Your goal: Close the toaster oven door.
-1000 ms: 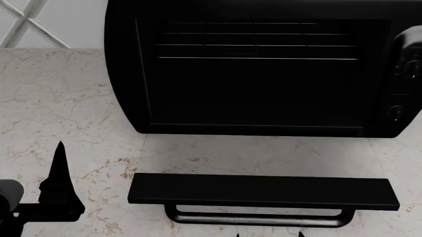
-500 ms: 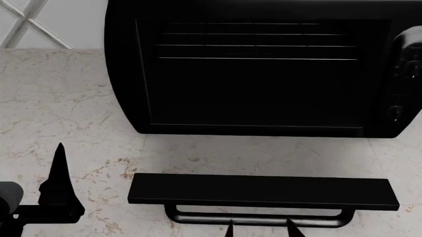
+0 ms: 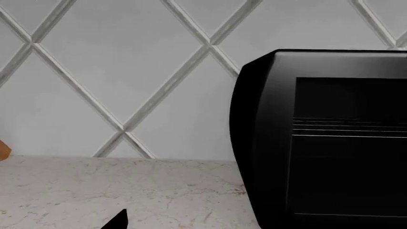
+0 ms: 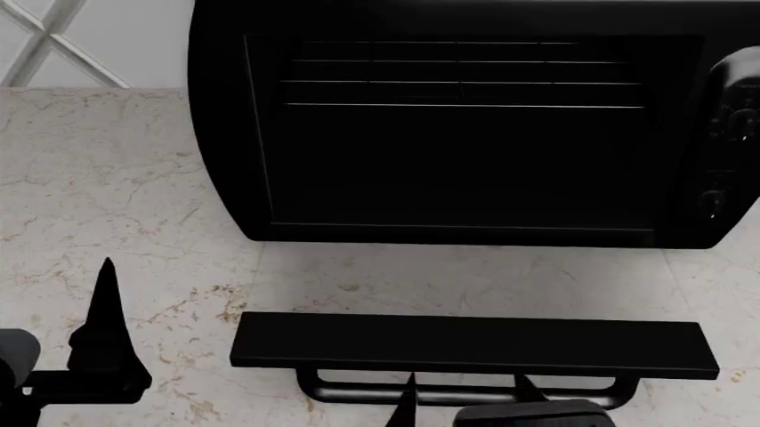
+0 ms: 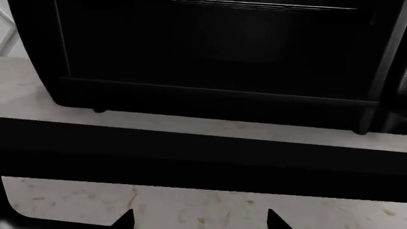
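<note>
The black toaster oven [image 4: 457,133] stands at the back of the counter with its wire rack [image 4: 464,80] showing. Its door [image 4: 475,345] hangs open, lowered flat toward me, with the U-shaped bar handle [image 4: 356,391] along its near edge. My right gripper [image 4: 465,391] is open, its two fingertips rising just at the handle bar near its middle. In the right wrist view the door [image 5: 203,157] is a dark band just beyond the right gripper [image 5: 200,220]. My left gripper [image 4: 107,329] hovers over the counter left of the door; one fingertip [image 3: 117,220] shows, set wide, beside the oven [image 3: 318,143].
The marble counter [image 4: 119,196] stretches left of the oven. A diamond-tile wall [image 3: 127,71] stands behind it. The knob panel [image 4: 731,133] is on the oven's right side. A small brown object [image 3: 3,149] sits at the far edge of the left wrist view.
My right gripper has come up from the bottom edge of the head view to the door handle. The left gripper and the door have not moved.
</note>
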{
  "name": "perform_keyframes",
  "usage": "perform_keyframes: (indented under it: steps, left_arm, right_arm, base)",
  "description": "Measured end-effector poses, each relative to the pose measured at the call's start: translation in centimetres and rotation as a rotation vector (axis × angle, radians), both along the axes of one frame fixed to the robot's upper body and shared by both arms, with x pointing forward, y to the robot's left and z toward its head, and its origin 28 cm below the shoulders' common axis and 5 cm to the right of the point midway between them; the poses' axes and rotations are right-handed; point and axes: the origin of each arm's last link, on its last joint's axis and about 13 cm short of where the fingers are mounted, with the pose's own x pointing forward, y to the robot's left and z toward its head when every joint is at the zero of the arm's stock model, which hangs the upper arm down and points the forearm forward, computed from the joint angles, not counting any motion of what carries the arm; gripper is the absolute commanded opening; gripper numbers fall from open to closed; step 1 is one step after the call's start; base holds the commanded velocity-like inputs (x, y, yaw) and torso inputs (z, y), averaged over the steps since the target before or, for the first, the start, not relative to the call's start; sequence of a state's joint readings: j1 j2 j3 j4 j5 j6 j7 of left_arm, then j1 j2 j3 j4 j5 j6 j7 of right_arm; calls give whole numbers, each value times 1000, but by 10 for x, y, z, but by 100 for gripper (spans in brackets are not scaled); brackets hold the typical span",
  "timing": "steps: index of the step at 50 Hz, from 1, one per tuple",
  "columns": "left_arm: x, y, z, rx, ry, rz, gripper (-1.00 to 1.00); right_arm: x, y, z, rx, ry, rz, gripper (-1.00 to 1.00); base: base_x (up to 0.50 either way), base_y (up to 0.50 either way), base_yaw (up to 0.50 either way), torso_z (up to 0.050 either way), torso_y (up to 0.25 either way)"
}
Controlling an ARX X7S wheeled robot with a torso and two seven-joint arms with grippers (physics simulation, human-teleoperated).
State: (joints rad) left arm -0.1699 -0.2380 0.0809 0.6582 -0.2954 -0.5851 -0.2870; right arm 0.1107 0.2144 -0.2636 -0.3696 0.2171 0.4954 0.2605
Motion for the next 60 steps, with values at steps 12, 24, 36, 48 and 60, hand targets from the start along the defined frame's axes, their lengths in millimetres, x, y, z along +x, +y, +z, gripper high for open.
perform_keyframes:
  steps: [12,24,36,48,60]
  left_arm:
    - [0,0,1,1,-3,-1,100]
    - [0,-1,2,3,-5,-3,100]
    - [-1,-1,2,5,-6,-6,100]
    - [-2,-1,2,4,-8,-6,100]
    - [-3,-2,3,3,-11,-10,100]
  right_arm:
    - [3,0,3,-17,9,1,100]
    - [4,-4,13,-37,-1,-13,100]
    - [5,-4,21,-46,-13,-13,100]
    - [7,-3,30,-57,-35,-15,100]
    - [10,-1,44,-62,-70,-13,100]
  base:
    - [3,0,1,0,0]
    - [0,0,0,0,0]
    - [0,0,0,0,0]
    - [0,0,1,0,0]
    - [0,0,0,0,0]
